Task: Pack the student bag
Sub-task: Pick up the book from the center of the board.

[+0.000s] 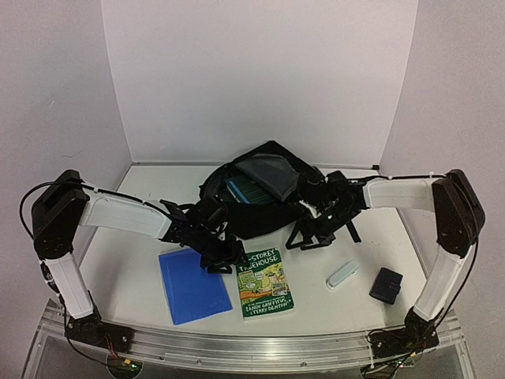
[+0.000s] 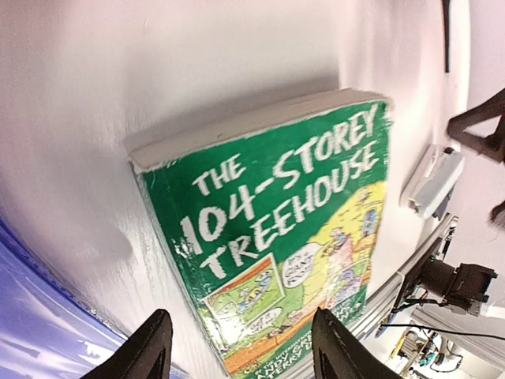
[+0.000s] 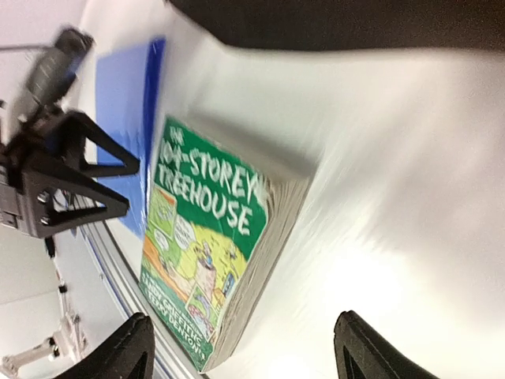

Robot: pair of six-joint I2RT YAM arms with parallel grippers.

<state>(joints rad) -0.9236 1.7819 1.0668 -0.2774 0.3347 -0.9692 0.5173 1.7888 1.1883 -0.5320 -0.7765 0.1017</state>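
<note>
The student bag [image 1: 264,197] is a black backpack lying at the back middle of the table, its top open, with a teal item [image 1: 241,189] inside. Its edge shows at the top of the right wrist view [image 3: 339,20]. A green paperback [image 1: 264,283] lies flat in front of it. My left gripper [image 1: 225,257] is open and empty, just left of the book's top corner; in the left wrist view the book [image 2: 284,229] lies ahead of the open gripper [image 2: 241,351]. My right gripper [image 1: 312,229] is open and empty by the bag's front right; its wrist view shows the book [image 3: 209,237] beyond the gripper [image 3: 248,351].
A blue notebook [image 1: 193,286] lies left of the book, also in the wrist views [image 2: 31,316] [image 3: 126,103]. A white oblong item [image 1: 342,274] and a small dark-blue pouch [image 1: 386,285] lie to the right. Black straps [image 1: 304,237] trail from the bag.
</note>
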